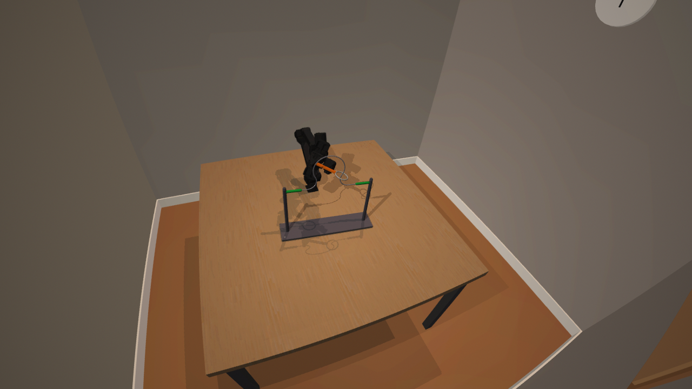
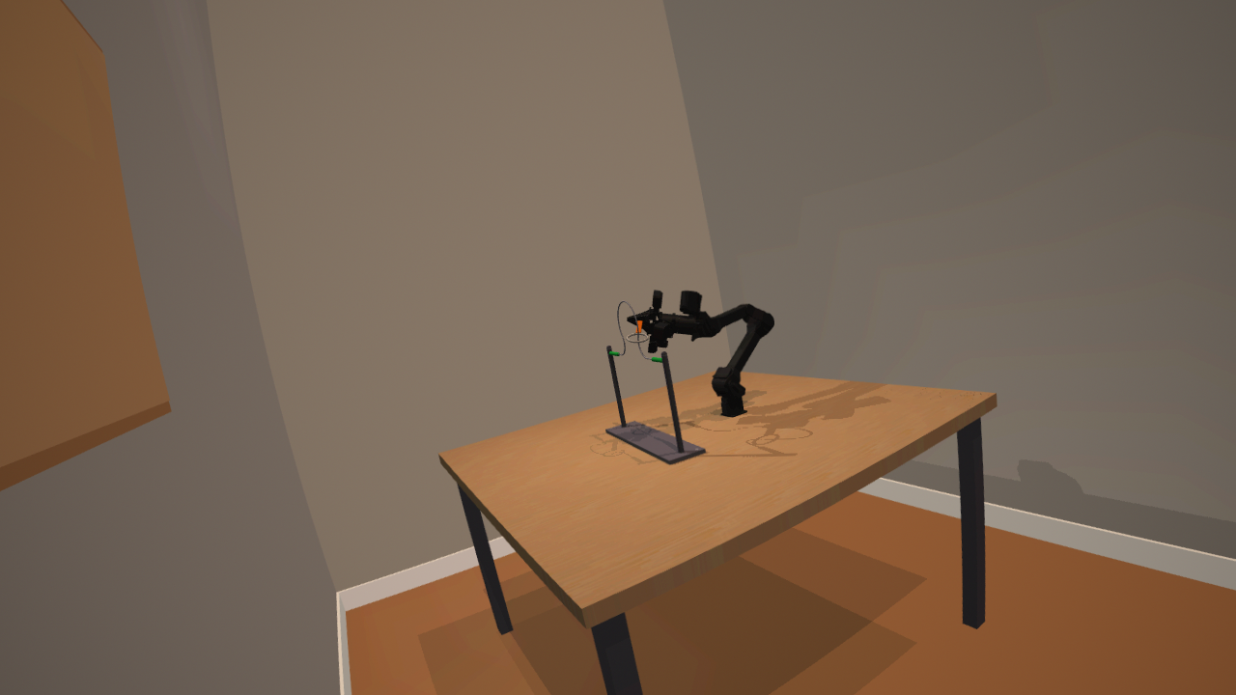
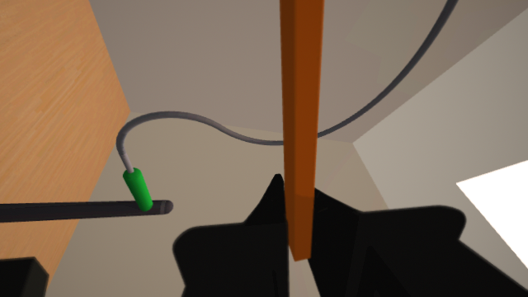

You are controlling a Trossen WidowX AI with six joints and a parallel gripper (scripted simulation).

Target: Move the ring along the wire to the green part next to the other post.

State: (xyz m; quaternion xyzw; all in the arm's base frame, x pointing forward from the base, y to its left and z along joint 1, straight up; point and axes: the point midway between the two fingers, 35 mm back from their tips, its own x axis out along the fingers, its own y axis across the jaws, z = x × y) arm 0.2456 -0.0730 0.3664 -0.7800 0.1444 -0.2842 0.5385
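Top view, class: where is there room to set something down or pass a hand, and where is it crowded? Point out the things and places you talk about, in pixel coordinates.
Table (image 1: 338, 290) (image 2: 734, 510) (image 3: 41, 62) between base plate (image 1: 328, 225) (image 2: 652, 442) and near edge, or left edge. A hand might pass low between the posts (image 1: 286, 210) (image 2: 672, 402) (image 3: 82, 209). Crowded: the wire's loop (image 1: 332, 156) (image 2: 618, 313), with ring (image 1: 346, 176) (image 2: 636, 342), orange handle (image 1: 325, 167) (image 2: 639, 326) (image 3: 302, 103) and gripper (image 1: 321, 166) (image 2: 634, 320) (image 3: 282, 179).

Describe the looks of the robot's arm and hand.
The arm is matt black throughout, with chunky joints and straight, boxy links. The hand is black too, its fingers broad with rounded shoulders and narrow, pointed tips. No markings or cables can be made out.
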